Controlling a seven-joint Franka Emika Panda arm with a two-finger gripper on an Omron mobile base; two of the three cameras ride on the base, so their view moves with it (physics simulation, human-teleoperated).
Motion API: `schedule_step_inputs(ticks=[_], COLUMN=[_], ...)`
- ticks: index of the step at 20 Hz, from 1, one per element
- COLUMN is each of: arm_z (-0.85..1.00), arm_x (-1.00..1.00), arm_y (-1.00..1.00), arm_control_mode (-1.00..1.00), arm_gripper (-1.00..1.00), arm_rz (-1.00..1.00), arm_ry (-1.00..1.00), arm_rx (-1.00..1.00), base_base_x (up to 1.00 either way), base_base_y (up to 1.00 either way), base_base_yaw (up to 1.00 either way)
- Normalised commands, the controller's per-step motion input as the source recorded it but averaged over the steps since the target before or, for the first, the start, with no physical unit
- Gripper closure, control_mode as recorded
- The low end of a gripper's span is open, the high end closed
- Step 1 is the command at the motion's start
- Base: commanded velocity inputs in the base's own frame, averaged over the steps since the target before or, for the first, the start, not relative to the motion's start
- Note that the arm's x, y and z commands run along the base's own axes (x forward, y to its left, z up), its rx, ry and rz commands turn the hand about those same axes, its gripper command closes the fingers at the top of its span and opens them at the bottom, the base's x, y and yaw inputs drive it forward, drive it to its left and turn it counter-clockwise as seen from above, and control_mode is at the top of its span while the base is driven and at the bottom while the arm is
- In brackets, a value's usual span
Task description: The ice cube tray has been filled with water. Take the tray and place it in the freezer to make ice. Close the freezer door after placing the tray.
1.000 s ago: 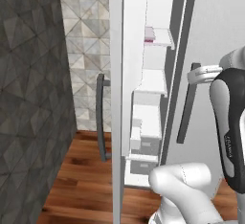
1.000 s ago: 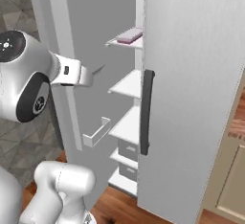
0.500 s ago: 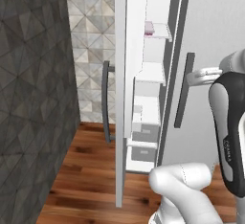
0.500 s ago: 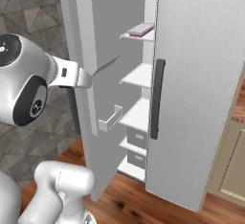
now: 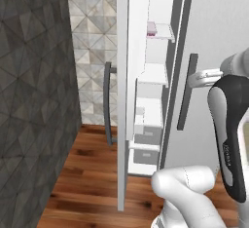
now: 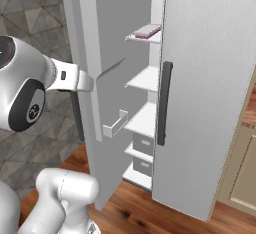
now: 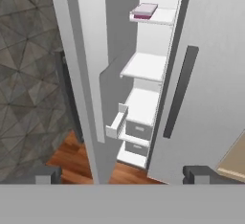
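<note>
The ice cube tray (image 7: 145,10) is a flat pale slab with a pinkish tint. It lies on the top white shelf inside the freezer (image 7: 143,67), and also shows as tray (image 5: 151,28) and tray (image 6: 146,31). The freezer door (image 7: 88,74) stands partly open, with a white bin (image 7: 116,122) on its inner side. My gripper (image 7: 122,174) is open and holds nothing. It hangs back from the opening, level with the upper shelves, and faces the gap. Its fingertips (image 7: 48,174) stand far apart.
The plain neighbouring door (image 6: 210,93) with its dark bar handle (image 6: 164,103) is shut, right of the gap. A dark patterned wall (image 5: 34,100) runs along the left, close to the freezer door's handle (image 5: 107,103). Wood floor (image 5: 92,183) lies below. My arm (image 6: 30,93) stands left of the door.
Both base pictures have shifted, so the camera has moved a little. The tray stays on its shelf. The gripper stays open.
</note>
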Motion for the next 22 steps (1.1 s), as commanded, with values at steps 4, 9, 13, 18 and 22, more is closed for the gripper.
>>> schedule_step_inputs(ticks=[4, 9, 13, 18, 22], arm_z=[0.00, 0.00, 0.00, 0.00, -0.07], arm_x=[0.01, 0.01, 0.05, 0.14, 0.39], arm_y=[0.33, 0.67, 0.73, 0.64, 0.61], arm_control_mode=[-1.00, -1.00, -1.00, -1.00, -1.00], arm_gripper=[-1.00, -1.00, -1.00, -1.00, -1.00], arm_rz=[-0.03, -0.03, -0.01, 0.00, 0.00], arm_ry=[0.00, 0.00, 0.07, 0.03, 0.01], arm_rx=[-0.05, -0.12, -0.13, -0.15, -0.18], base_base_x=[0.00, 0.00, 0.00, 0.00, 0.00], base_base_y=[0.00, 0.00, 0.00, 0.00, 0.00], base_base_yaw=[0.00, 0.00, 0.00, 0.00, 0.00])
